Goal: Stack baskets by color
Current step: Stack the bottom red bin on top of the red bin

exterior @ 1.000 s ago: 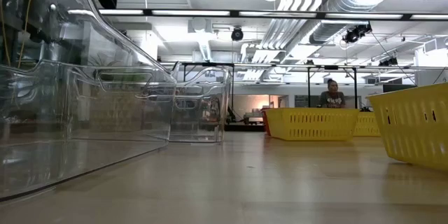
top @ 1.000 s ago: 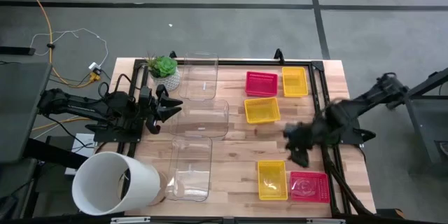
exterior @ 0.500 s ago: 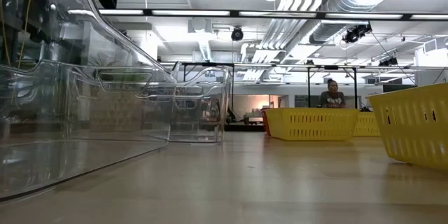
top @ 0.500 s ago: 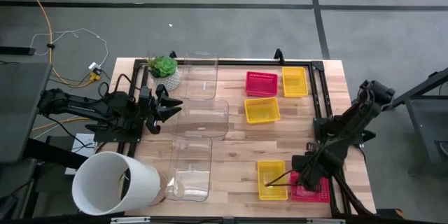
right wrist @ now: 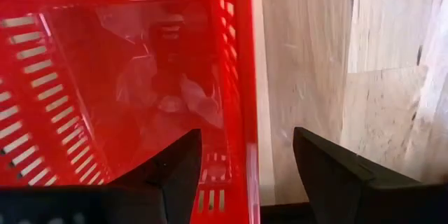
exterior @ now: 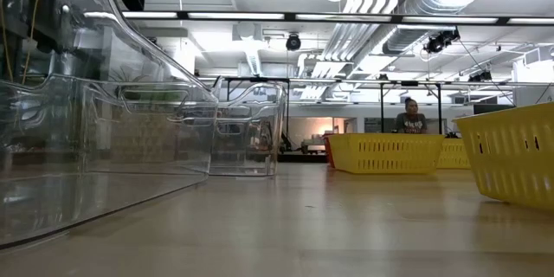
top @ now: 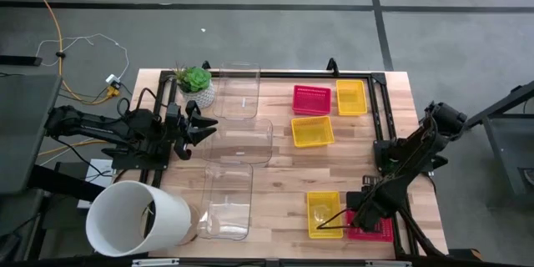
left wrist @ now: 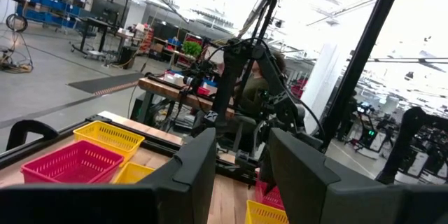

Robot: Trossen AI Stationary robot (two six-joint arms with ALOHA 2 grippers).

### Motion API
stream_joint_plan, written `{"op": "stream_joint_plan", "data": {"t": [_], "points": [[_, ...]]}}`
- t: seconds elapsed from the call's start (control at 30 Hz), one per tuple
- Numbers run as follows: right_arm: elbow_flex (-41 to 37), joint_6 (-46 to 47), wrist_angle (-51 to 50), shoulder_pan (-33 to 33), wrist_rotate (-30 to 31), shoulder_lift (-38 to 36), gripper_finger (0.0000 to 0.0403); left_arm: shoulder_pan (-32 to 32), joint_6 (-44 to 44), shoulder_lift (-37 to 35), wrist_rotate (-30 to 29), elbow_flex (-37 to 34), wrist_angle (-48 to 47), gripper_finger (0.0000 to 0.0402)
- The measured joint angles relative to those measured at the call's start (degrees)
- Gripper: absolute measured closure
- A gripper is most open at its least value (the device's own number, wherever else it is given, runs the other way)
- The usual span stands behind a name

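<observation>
Setting: robotics lab or industrial workshop, open-plan.
- Ceiling: exposed silver ducts (exterior: 381, 0) and strip lights, across the top of the low view.
- Floor: bare grey concrete (top: 250, 25) around the wooden counter (top: 275, 175), with a yellow cable (top: 52, 25) trailing at upper left in the high view.
- Background: further workbenches on black metal frames (exterior: 411, 104), a seated person (exterior: 409, 117) at centre right of the low view.
- Storage: shelving with blue bins (left wrist: 52, 3), upper left of the left wrist view.

overhead, table-level, two wrist cameras
</observation>
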Motion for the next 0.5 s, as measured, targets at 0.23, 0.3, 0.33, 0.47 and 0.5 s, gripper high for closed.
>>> {"op": "stream_joint_plan", "data": {"t": [0.23,0.3,0.33,0.47,0.5], "points": [[-0.4,0.4,0.4,0.0,-0.3,0.2,0.0304,0.0,0.0,0.0,0.0,0.0,0.0,0.0280],[-0.4,0.9,0.4,-0.1,-0.3,0.2,0.0365,0.0,0.0,0.0,0.0,0.0,0.0,0.0280],[-0.4,1.0,0.4,0.0,-0.4,0.1,0.0383,0.0,0.1,0.0,0.0,0.0,0.0,0.0280],[-0.4,2.9,0.1,0.0,-0.6,-2.4,0.0387,0.0,0.0,0.0,0.0,0.0,0.0,0.0280],[-0.4,3.4,-0.1,0.0,-0.5,-3.9,0.0393,0.0,0.0,0.0,0.0,0.0,0.0,0.0280]]}}
